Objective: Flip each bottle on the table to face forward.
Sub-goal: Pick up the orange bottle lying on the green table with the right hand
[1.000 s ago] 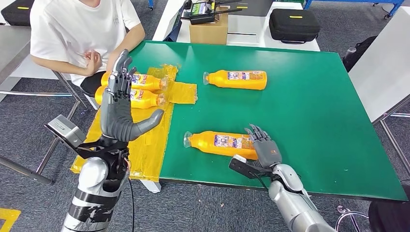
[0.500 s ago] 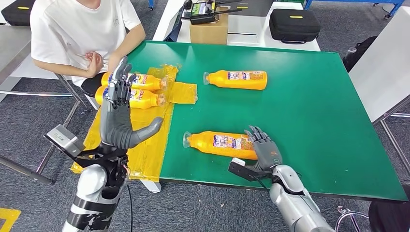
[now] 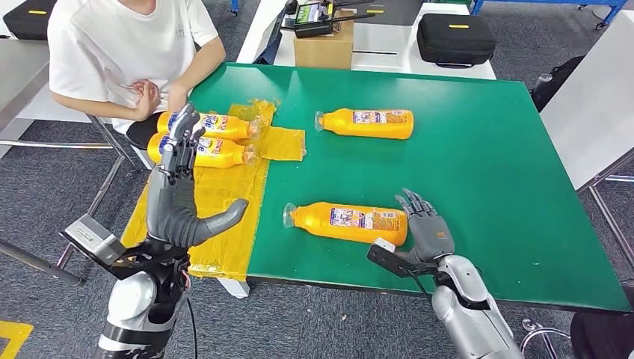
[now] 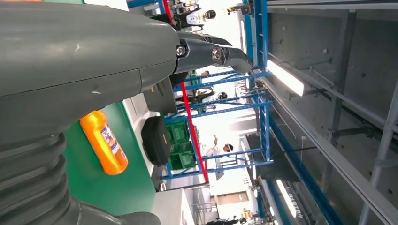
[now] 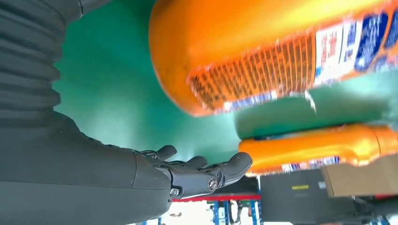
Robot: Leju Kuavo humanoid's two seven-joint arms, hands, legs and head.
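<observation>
Item: near orange plastic bottle [image 3: 347,222], lying on its side at lower centre of the head view on the green table [image 3: 486,164], cap pointing frame-left. I see my right hand [image 3: 428,230] just beside its base, at lower right, fingers spread, holding nothing. I cannot tell whether they touch.

Item: far orange bottle [image 3: 365,123], on its side at upper centre, well apart from both hands.

Item: two orange bottles [image 3: 213,139] on yellow plastic sheet [image 3: 224,202], upper left.

Item: my left hand [image 3: 178,187], raised at lower left, fingers extended, empty.

Silver arms, black wrist cables, grey ribbed-cover left hand [image 3: 178,198] and right hand [image 3: 428,230]
</observation>
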